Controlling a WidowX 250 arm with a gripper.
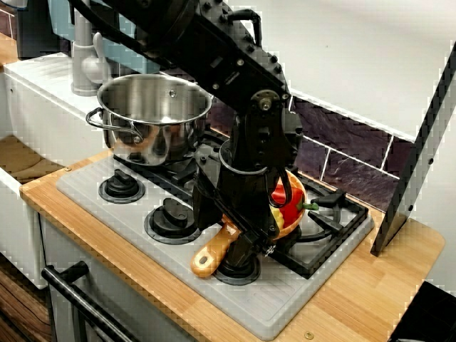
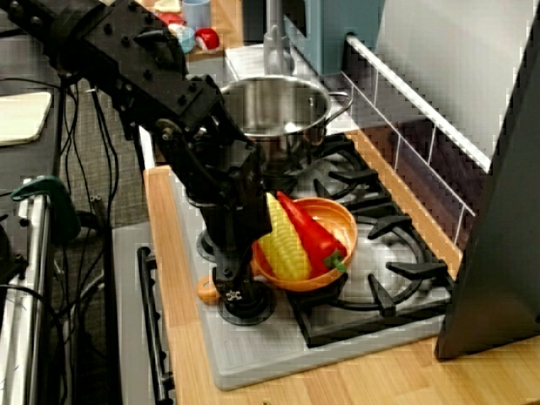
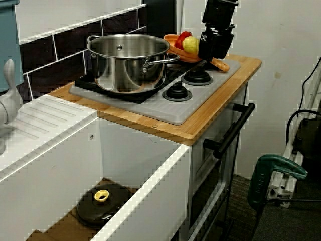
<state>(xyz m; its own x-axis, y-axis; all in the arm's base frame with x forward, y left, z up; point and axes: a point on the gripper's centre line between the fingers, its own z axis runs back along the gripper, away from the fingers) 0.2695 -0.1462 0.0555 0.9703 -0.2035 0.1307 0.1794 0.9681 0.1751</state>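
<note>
An orange pan (image 1: 292,214) rests on the front right burner grate of a toy stove (image 1: 299,299). It holds a red pepper (image 2: 310,232) and a yellow corn cob (image 2: 280,246). The black gripper (image 1: 246,242) comes down on the pan's orange handle (image 1: 211,255), its fingers on either side of the handle and shut on it. In the view from the stove's left end, the gripper (image 3: 213,50) stands just over the handle (image 3: 221,65), next to the pan (image 3: 174,46). The arm hides the fingertips in the view from the stove's right end.
A large steel pot (image 1: 153,114) sits on the rear left burner, close to the arm. Black knobs (image 1: 171,217) line the front of the stove. A dark panel (image 1: 417,157) leans at the right. A sink with a black lid (image 3: 100,203) lies to the left.
</note>
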